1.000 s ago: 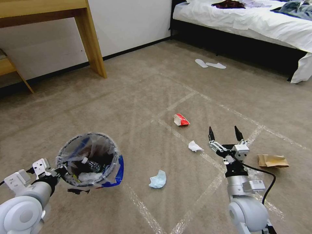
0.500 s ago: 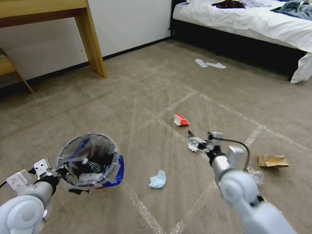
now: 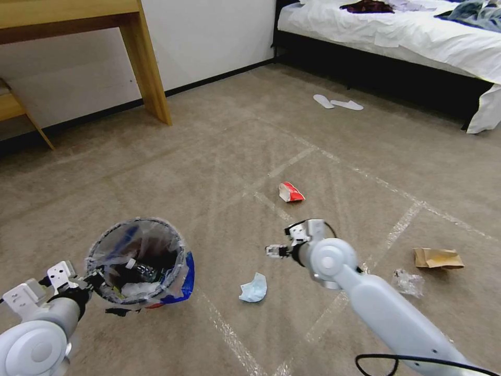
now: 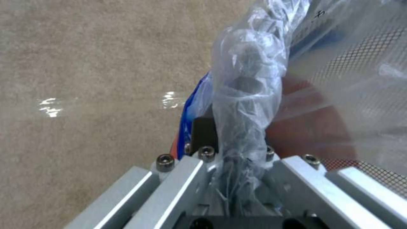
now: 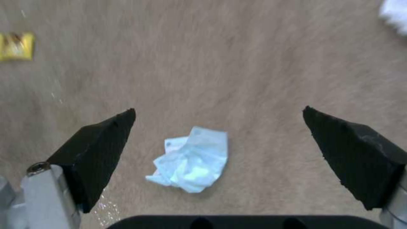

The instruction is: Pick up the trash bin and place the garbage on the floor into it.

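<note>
Head view, going left to right: your left hand [image 3: 78, 279] is clamped on the bin's [image 3: 136, 261] plastic-lined rim and has it lifted just off the floor [image 3: 219, 156], with some trash already inside. The left wrist view shows the liner bunched tight between the jaws, so that grip looks solid.

Next over is the blue mask [image 3: 254, 288], lying loose on the carpet. Your right hand [image 3: 275, 251] hangs above it, and the right wrist view has the black fingers [image 5: 100, 149] spread wide with the mask [image 5: 193, 160] sitting right between them. So I'd say you're in the approach-to-pick step. The next move calls for a straight drop and a close, low enough to pinch thin fabric off the pile.

Count of what's on the floor: one mask, one red-and-white carton [image 3: 290, 192], one clear wrapper [image 3: 409, 282], one brown paper bag [image 3: 437, 258], plus one small yellow wrapper [image 5: 16, 46] and one white tissue in the right wrist view. One bin, two slippers [image 3: 336, 103] by the bed.
</note>
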